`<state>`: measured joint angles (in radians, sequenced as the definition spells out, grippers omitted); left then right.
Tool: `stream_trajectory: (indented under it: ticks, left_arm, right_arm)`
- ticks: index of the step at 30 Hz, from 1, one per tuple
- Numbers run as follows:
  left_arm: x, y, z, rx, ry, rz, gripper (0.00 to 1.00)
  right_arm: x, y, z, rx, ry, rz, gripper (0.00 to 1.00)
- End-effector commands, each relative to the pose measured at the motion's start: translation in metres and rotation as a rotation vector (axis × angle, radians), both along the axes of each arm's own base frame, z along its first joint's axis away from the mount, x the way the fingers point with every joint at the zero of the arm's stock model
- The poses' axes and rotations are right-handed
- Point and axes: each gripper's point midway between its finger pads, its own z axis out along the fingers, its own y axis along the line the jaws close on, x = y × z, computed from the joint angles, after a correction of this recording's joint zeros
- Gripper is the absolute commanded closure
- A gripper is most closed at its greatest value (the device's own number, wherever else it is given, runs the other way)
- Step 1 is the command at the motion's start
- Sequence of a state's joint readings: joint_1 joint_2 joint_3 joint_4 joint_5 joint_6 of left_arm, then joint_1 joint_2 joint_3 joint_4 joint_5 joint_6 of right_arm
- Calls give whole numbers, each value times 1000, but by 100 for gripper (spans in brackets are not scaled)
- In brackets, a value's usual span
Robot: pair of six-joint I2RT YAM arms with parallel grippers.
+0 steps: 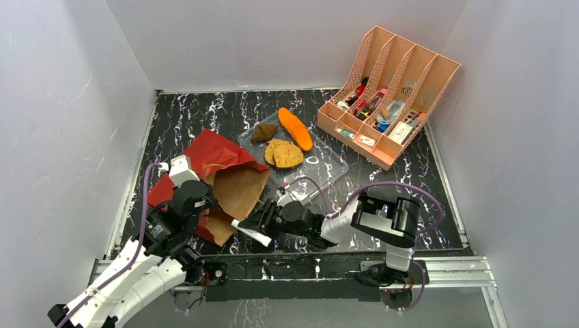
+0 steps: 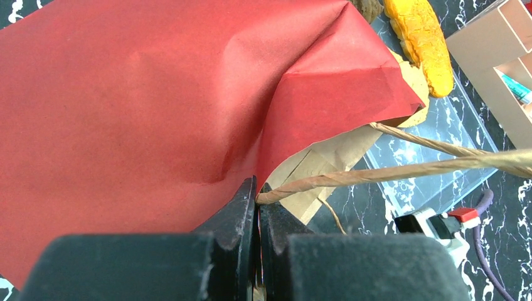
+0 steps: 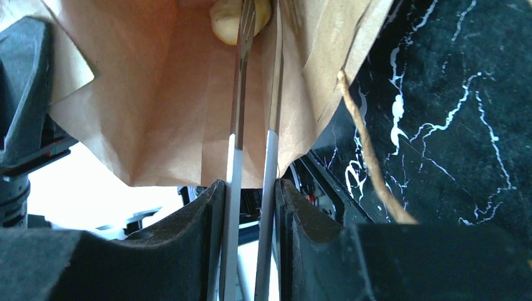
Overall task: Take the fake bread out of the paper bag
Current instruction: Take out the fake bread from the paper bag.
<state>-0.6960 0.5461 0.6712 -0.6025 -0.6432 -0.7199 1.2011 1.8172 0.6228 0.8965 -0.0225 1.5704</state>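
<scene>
Fake bread [image 3: 223, 24] at tongs' [image 3: 233, 164] tips, inside narrow paper bag [image 3: 157, 94]

Matt paper bag [image 1: 212, 154], clr plastic tray [image 1: 321, 171]

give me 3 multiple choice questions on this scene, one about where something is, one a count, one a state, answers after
1. Where does the orange loaf lie?
A in the clear tray
B inside the red bag
C in the pink organiser

2. How many fake bread pieces are on the tray?
A two
B four
C six

3. What state is the left gripper in?
A open above the tray
B shut on the bag handle
C shut on a marker

Answers:
1 A, the top view shows it at the tray's far side.
2 B, the loaf, a dark lump and two tan rounds.
3 B, its jaws pinch the twisted paper handle.
</scene>
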Motion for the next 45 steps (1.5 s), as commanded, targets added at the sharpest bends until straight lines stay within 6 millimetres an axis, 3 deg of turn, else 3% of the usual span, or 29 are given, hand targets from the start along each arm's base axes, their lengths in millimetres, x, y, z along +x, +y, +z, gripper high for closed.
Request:
stream_trajectory:
  ticks: [1,8,27,34,45]
  left_arm:
    - [0,-5,7,-7,-13,-32,100]
    - [-3,-10,13,-23,-15,-67,100]
    - [-8,-13,21,-45,-24,-105,100]
    - [-8,-13,24,-47,-29,-110,100]
    - [-7,-15,25,-50,-38,-116,100]
  right_arm:
    - [14,5,38,148,29,-68,76]
    - [23,7,41,160,52,-98,74]
    - [26,21,58,267,132,-88,65]
    - [24,25,53,239,134,-76,64]
    - [15,9,43,179,125,-88,63]
